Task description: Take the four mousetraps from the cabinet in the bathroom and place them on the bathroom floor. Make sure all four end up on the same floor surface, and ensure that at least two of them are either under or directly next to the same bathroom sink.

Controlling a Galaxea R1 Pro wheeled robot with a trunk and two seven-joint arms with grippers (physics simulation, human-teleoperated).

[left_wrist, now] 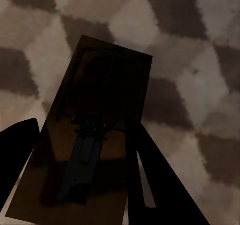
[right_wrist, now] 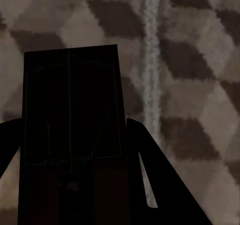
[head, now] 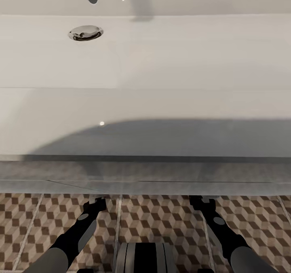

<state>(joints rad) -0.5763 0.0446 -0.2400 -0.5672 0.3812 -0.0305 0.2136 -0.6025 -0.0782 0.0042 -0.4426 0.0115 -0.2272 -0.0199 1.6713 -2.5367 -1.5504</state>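
Note:
A brown wooden mousetrap (left_wrist: 100,135) with a dark wire bar lies between the fingers of my left gripper (left_wrist: 84,125), which is shut on its long edges just above the bathroom floor (left_wrist: 200,50). A second mousetrap (right_wrist: 72,110), very dark in shadow, sits the same way in my right gripper (right_wrist: 70,121), which is shut on it. In the head view both arms, left (head: 87,220) and right (head: 210,216), reach down and forward below the front edge of the white bathroom sink (head: 145,54), which hides the fingers and traps.
The sink's chrome drain (head: 85,32) lies at the back left of the basin. The white vanity front (head: 145,139) stands right ahead, throwing shadow on the cube-pattern tiles (head: 161,220). My dark base (head: 145,257) is at the bottom centre.

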